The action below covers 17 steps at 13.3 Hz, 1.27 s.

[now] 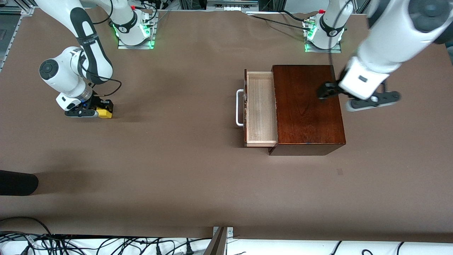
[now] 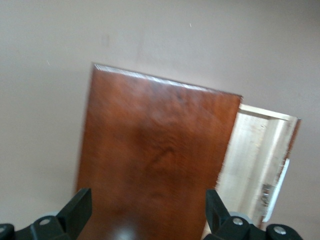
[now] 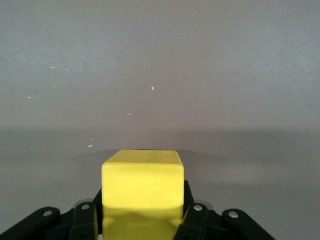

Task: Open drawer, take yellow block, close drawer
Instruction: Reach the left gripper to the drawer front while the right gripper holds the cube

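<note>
Brown-covered bench [image 1: 184,170], two white arms based along its upper edge. The landmark is the glossy reddish-brown wooden box [image 1: 306,106], sitting toward the left arm's end of the bench. Its drawer [image 1: 260,109] stands pulled out on the side that faces the right arm's end, pale wood lining exposed, nothing visible inside; the white U-shaped handle [image 1: 239,108] sticks out from the dark front. The left wrist view shows the same box top [image 2: 155,155] filling most of the picture, with the open drawer [image 2: 255,160] at its edge and the handle [image 2: 277,192] seen as a thin white bar. Left claw [image 1: 357,97] hangs in the air over the edge of the box top that lies away from the drawer, fingers spread wide and holding nothing; in its own wrist view the two dark fingertips [image 2: 77,212] sit well apart with the box top between them, not touching it. Right claw [image 1: 93,111] is well apart from the box, out toward the right arm's end of the bench, down low at the bench surface. It is clamped on the yellow block [image 1: 104,113], the small cube showing bright between the black fingers. The right wrist view confirms it: yellow block [image 3: 143,185] gripped on both sides by the claw [image 3: 143,220], bare bench surface just past it. I cannot tell whether the block's underside rests on the bench or is a shade above it.
</note>
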Available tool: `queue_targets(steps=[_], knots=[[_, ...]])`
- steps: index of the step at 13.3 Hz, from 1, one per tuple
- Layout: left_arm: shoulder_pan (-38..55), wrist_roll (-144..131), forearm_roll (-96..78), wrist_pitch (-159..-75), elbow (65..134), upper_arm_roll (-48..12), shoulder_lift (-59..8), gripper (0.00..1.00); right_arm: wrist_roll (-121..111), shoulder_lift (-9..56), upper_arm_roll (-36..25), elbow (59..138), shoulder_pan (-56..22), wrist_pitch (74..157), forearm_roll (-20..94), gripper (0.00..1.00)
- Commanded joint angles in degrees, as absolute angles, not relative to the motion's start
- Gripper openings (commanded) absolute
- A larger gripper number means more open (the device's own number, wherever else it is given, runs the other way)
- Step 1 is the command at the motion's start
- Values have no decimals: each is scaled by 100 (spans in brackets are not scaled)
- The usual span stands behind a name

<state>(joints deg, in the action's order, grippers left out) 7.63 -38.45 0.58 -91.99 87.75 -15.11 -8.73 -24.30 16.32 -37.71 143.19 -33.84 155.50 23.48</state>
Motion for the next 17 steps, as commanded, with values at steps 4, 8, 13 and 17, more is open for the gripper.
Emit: queue_targets(steps=[4,8,13,17], knots=[[2090,-6491,-9,-9026,8473,-1459,-1633,100,-2619,1810,-3744,14300,-3384,15688,2707,0],[2671,-7995,-9,-9097,8316,-1459,-2249,100,-2619,1889,-3735,14291,-3384,15749,2821,0],[3365,-9656,70,-9394,7788,-1398,-3153,100,-2584,1934,-3709,14274,-3392,15750,2961,100],[3533,-10466,211,-9703,7498,-1380,-3620,100,-2584,1618,-3726,14221,-3516,15400,2997,100]])
